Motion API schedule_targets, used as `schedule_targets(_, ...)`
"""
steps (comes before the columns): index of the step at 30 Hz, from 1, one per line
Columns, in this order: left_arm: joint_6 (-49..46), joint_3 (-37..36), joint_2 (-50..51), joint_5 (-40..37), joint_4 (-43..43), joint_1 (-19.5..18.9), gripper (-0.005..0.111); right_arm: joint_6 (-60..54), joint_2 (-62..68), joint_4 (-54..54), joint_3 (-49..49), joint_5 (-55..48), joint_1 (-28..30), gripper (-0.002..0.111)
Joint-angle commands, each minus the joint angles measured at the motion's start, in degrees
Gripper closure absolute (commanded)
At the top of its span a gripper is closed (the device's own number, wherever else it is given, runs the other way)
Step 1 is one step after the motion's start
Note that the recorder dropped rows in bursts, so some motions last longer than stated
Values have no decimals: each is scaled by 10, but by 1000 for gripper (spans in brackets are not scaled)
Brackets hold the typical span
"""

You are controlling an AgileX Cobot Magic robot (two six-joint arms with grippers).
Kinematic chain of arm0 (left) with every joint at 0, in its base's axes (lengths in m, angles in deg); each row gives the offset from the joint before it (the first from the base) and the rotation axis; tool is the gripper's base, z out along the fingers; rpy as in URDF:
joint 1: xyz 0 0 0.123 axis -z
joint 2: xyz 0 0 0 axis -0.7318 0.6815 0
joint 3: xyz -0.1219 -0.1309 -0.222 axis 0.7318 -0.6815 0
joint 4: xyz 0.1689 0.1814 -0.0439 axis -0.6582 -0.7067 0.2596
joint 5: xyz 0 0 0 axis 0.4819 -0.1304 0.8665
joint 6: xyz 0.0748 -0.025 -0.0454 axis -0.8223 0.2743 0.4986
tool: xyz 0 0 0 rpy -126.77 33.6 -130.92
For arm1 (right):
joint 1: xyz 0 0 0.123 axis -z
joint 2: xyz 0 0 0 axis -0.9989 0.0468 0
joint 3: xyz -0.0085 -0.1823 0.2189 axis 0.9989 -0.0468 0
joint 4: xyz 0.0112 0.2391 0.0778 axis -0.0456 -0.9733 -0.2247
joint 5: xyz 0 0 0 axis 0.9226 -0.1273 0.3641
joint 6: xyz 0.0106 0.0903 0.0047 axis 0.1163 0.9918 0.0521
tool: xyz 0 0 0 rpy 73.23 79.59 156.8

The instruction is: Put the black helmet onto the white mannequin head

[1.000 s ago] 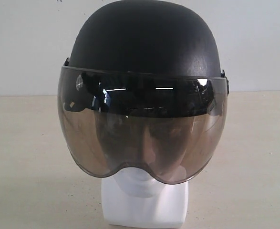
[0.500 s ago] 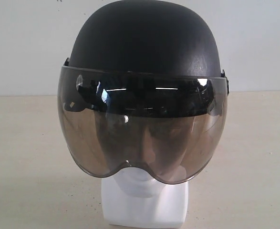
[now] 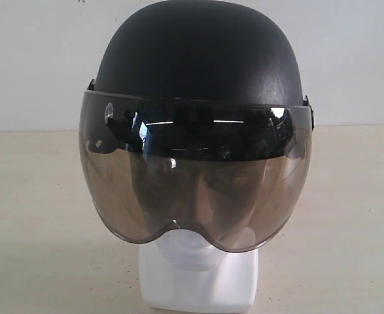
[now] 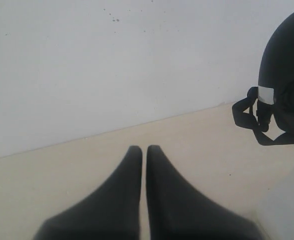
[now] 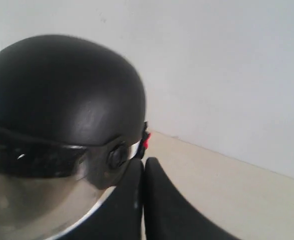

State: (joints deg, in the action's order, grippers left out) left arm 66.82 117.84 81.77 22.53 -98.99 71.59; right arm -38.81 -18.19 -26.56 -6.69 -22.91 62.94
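The black helmet [image 3: 198,59] sits on the white mannequin head [image 3: 198,278], its smoky visor [image 3: 195,176] down over the face. Only the chin and neck block show white below the visor. Neither gripper appears in the exterior view. In the left wrist view my left gripper [image 4: 143,149] is shut and empty, off to the side of the helmet [image 4: 287,75], whose black strap [image 4: 249,117] hangs loose. In the right wrist view my right gripper [image 5: 144,162] is shut and empty, close beside the helmet [image 5: 61,90] near its round side pivot [image 5: 117,156].
The head stands on a beige tabletop [image 3: 34,216] in front of a plain white wall [image 3: 34,59]. A small red strap piece [image 5: 146,141] shows behind the helmet's rim in the right wrist view.
The helmet and head have not moved. Only the reflections in the visor's upper left shifted slightly between one second ago and now.
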Motion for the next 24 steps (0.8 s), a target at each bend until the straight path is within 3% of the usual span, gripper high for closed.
schedule_targets(1,7,-2,-3,0,-4,-2,102,-1,-36,-24,-73,132,87,109)
schedule_targets(5,7,-2,-3,0,-4,-2,102,-1,-78,-42,-183,264,134,109)
schedule_targets(15,7,-2,-3,2,-4,-2,102,-1,-163,-40,-390,399,135,109)
schedule_targets(21,7,-2,-3,2,-4,-2,102,-10,-174,-40,-437,398,135,109)
schedule_targets(24,7,-2,-3,3,-4,-2,102,-20,-174,-40,-437,328,135,109)
